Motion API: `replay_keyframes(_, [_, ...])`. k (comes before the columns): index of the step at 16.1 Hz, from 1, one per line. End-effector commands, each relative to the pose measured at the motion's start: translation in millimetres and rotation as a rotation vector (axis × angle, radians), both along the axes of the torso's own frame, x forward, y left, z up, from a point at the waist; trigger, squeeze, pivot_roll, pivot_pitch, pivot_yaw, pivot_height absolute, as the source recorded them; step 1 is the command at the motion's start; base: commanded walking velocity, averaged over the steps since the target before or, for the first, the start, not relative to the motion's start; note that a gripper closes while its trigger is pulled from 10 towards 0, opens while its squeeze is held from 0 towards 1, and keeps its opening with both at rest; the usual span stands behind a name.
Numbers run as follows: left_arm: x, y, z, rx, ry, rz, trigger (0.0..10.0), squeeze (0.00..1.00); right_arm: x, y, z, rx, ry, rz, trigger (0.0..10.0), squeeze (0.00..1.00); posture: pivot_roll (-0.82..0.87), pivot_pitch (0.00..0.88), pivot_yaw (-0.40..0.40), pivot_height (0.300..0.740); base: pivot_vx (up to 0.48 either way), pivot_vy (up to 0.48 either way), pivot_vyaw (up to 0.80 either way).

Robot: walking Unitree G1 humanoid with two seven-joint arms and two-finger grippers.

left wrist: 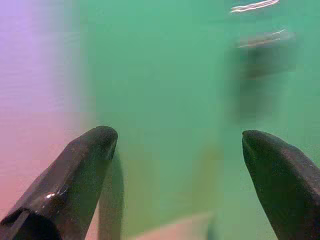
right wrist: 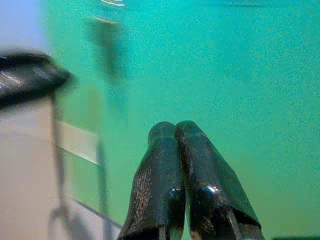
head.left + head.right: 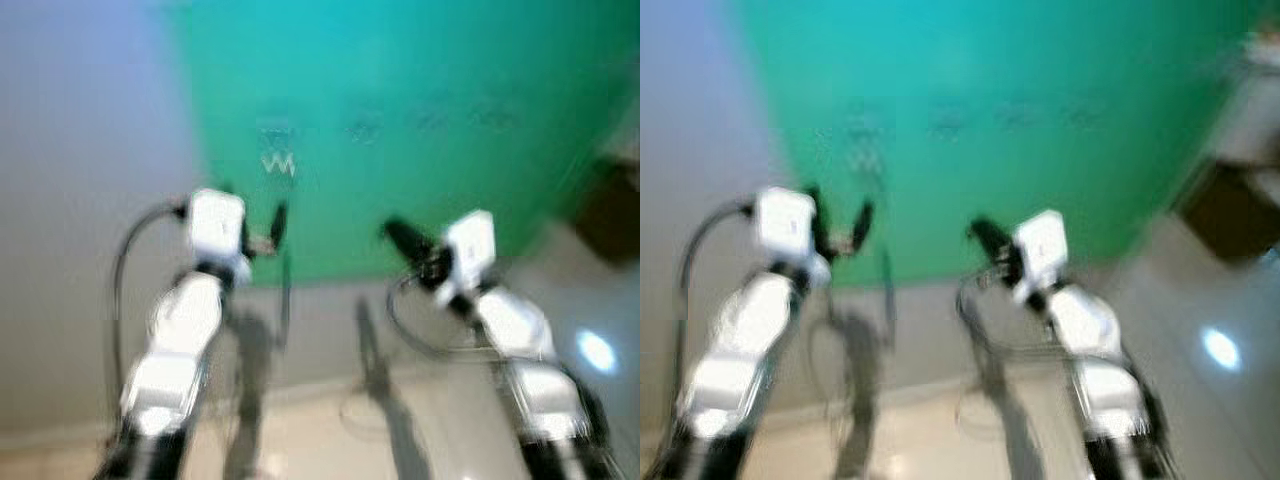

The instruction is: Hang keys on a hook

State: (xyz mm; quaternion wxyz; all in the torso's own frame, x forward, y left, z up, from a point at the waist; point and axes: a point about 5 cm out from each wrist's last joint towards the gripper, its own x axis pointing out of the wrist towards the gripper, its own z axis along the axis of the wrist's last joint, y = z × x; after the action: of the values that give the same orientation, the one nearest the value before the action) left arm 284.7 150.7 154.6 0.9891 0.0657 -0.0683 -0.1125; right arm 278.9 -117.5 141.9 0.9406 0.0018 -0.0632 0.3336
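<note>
Both eye views are blurred by motion. A green wall panel carries a row of small dark hooks. From the leftmost one hangs a small pale, zigzag shape, too blurred to tell whether it is the keys. My left gripper is raised just below that shape, open, with nothing between its fingers. The left wrist view has shiny hooks on the green wall ahead. My right gripper is raised near the panel's lower part, its fingers shut together on nothing.
A pale grey wall lies left of the green panel. A dark brown piece of furniture stands at the right. The glossy floor reflects a light. Cables loop beside both arms.
</note>
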Motion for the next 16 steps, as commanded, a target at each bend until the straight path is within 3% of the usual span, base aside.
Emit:
replay_keyframes(1, [-2.0, -9.8, 2, -0.008, -0.006, -0.055, 10.0, 0.0, -6.4, -11.8, -4, 0.017, 0.045, 0.009, 10.0, 0.0, -0.03, 0.0, -0.026, 0.74, 0.0, 0.0, 0.0])
replay_keyframes(5, [-13.2, -14.4, 1, 0.058, -0.01, -0.134, 10.0, 0.0, -18.9, -18.3, -11, 0.035, 0.1, 0.086, 10.0, 0.0, -0.01, 0.0, -0.023, 0.74, 0.0, 0.0, 0.0])
replay_keyframes(10, [-6.0, -5.7, 4, 0.02, -0.009, -0.056, 10.0, 0.0, -19.3, -16.6, 0, 0.126, 0.096, 0.093, 10.0, 0.0, -0.02, 0.0, -0.011, 0.74, 0.0, 0.0, 0.0])
replay_keyframes(13, [-6.1, -4.5, 8, 0.001, -0.02, -0.037, 10.0, 0.0, -22.0, -4.5, 11, 0.196, 0.074, 0.153, 10.0, 0.0, -0.01, 0.0, -0.015, 0.74, 0.0, -0.366, 0.0])
replay_keyframes(16, [-6.9, -3.3, 8, 0.019, -0.022, -0.033, 10.0, 0.0, -23.6, 8.0, 16, 0.198, 0.068, 0.241, 10.0, 0.0, -0.01, 0.0, -0.018, 0.74, 0.0, -0.48, 0.8])
